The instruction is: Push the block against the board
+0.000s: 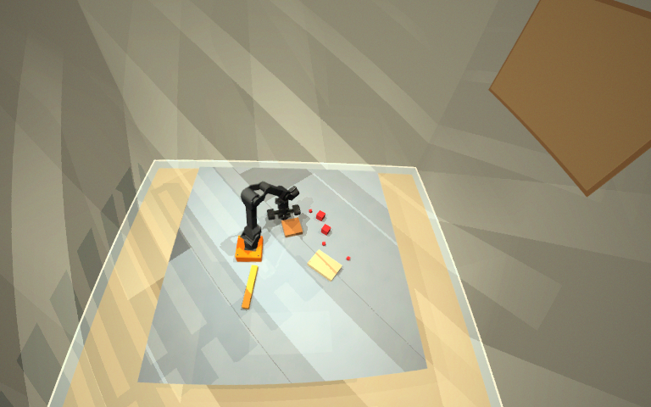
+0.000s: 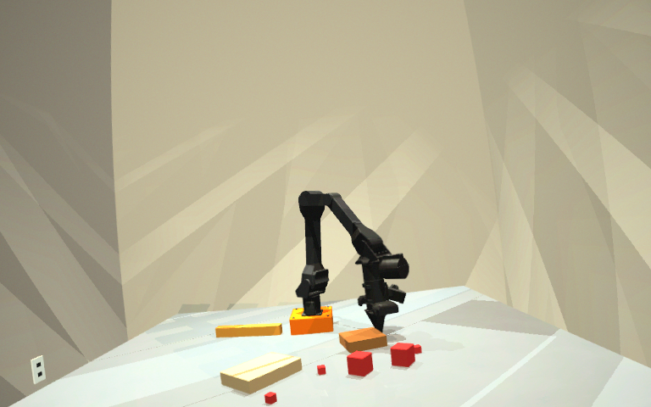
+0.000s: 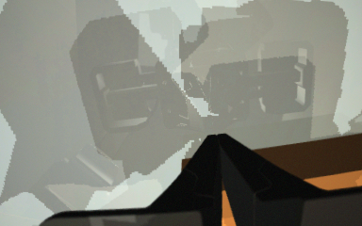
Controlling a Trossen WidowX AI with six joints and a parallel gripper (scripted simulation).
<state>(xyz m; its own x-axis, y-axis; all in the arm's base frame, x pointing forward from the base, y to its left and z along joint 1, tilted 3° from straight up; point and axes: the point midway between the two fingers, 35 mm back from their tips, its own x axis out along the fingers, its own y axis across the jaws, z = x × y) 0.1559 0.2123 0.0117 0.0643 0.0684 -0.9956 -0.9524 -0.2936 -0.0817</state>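
The orange-brown square block (image 1: 292, 227) (image 2: 363, 338) (image 3: 325, 153) lies flat in front of the arm. The pale yellow board (image 1: 325, 264) (image 2: 261, 371) lies flat and turned at an angle, with a wide gap between it and the block. My gripper (image 1: 284, 218) (image 2: 381, 329) (image 3: 217, 143) is shut and empty, pointing down. Its tips are low, close beside the block's side that faces away from the board. The fingers cover part of the block in the wrist view. I cannot tell whether they touch it.
Two larger red cubes (image 1: 320, 215) (image 1: 325, 229) (image 2: 403, 354) (image 2: 359, 363) lie beside the block. Small red cubes (image 1: 309, 210) (image 1: 323, 243) (image 1: 348, 258) lie near them and near the board. A long yellow bar (image 1: 250, 287) (image 2: 248, 330) lies beside the orange arm base (image 1: 248, 255) (image 2: 311, 326).
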